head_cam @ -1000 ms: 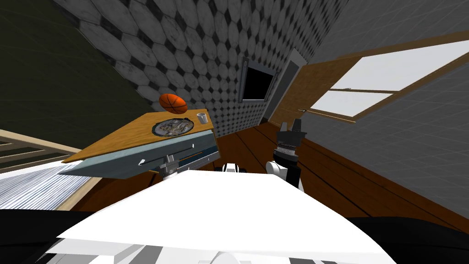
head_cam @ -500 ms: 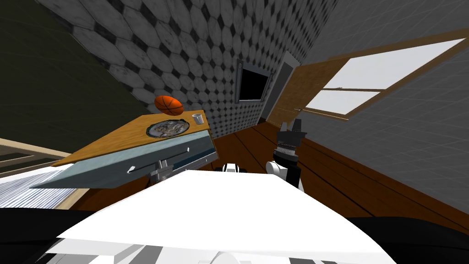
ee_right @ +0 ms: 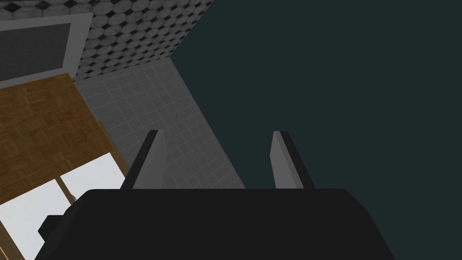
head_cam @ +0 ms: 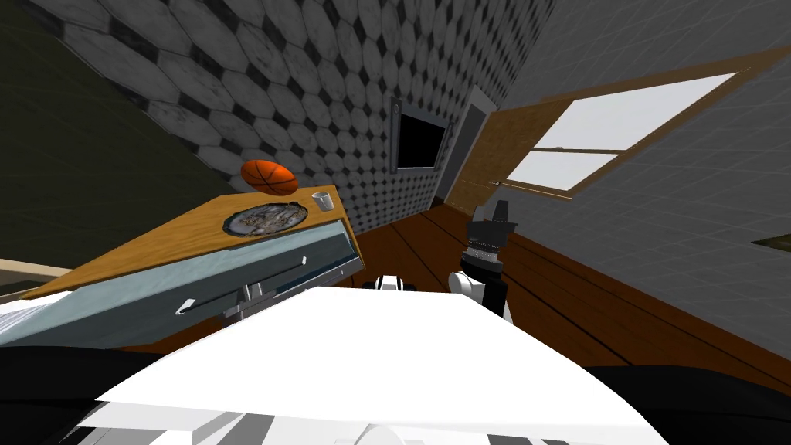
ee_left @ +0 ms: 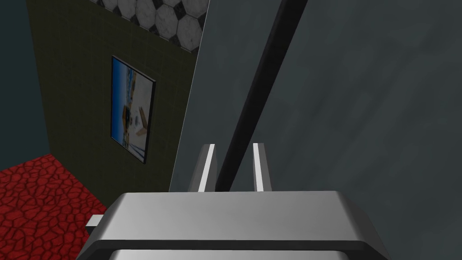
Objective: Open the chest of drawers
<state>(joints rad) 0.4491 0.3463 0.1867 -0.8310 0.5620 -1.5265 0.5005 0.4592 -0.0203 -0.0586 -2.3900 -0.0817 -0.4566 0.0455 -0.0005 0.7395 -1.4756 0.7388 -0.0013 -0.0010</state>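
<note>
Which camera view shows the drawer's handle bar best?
The left wrist view: the handle bar runs close up through the left gripper, open around it. The head view shows the bar, small, on the drawer front. The right wrist view looks along the open right gripper, elsewhere.

Chest of drawers [head_cam: 154,249] is showing orange-brown wood top, grey-blue drawer front [head_cam: 116,313] & dark handle [ee_left: 257,99]. Basketball [head_cam: 269,177] is glowing orange w/ black lines; plate [head_cam: 264,219] is looking mottled grey, cup [head_cam: 323,201] white. Wall [head_cam: 309,69] is carrying grey hexagon tiles w/ black diamonds.

Head camera looks steeply down at the drawer front [head_cam: 116,305], which the left wrist camera faces closely.
</note>
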